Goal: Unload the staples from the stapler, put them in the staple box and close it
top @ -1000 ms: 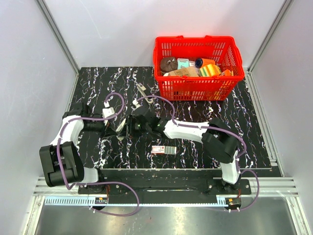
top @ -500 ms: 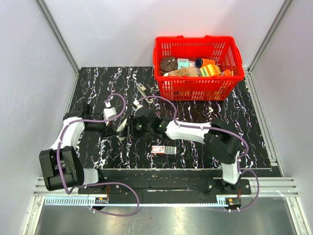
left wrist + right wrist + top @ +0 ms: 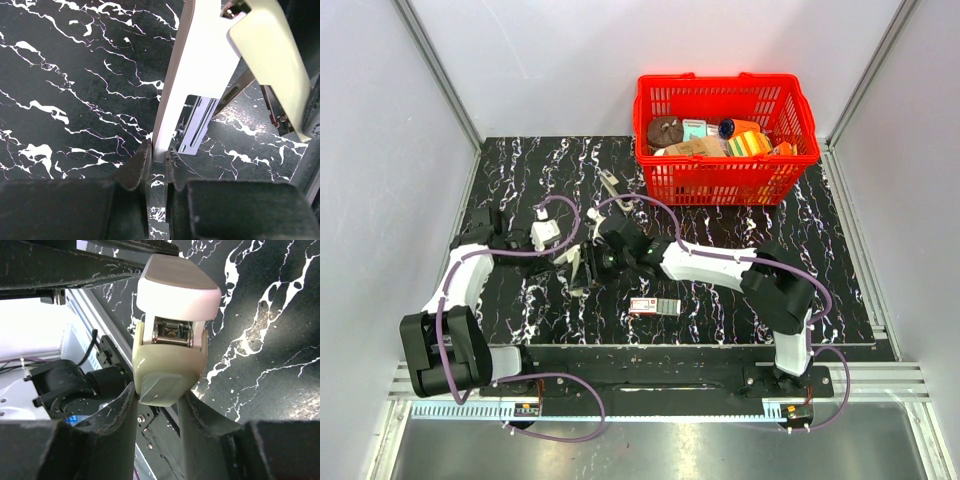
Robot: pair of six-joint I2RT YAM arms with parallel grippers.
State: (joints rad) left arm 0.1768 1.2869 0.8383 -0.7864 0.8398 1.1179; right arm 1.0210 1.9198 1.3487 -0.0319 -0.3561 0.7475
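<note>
Left gripper (image 3: pixel 563 257): the jaws are pinched tight on the stapler's thin pale base plate (image 3: pixel 200 75), left of the table's (image 3: pixel 840 260) middle; the left wrist view shows the fingertips closed on the plate's near end.
Stapler (image 3: pixel 582 265): it is held between the two arms, left of centre and well short of the far edge. It is hinged open, with the cream top cover (image 3: pixel 270 55) swung away from the base.
Magazine (image 3: pixel 197 122): a metal channel shows between base and cover. Whether it holds staples is too small to tell.
Right gripper (image 3: pixel 602 260): it is clamped on the cream upper body from the right, with a finger on either flank in the right wrist view.
Small red-and-white box (image 3: pixel 653 305): it lies flat on the table, just nearer than the grippers and apart from them.
Red basket (image 3: pixel 725 180): it stands in the far right corner, full of odd items and not involved.
Done, as judged: the stapler is gripped at both ends and opened.
Left, as judged: no staples are seen outside the stapler, so the strip must be slid or shaken out.
</note>
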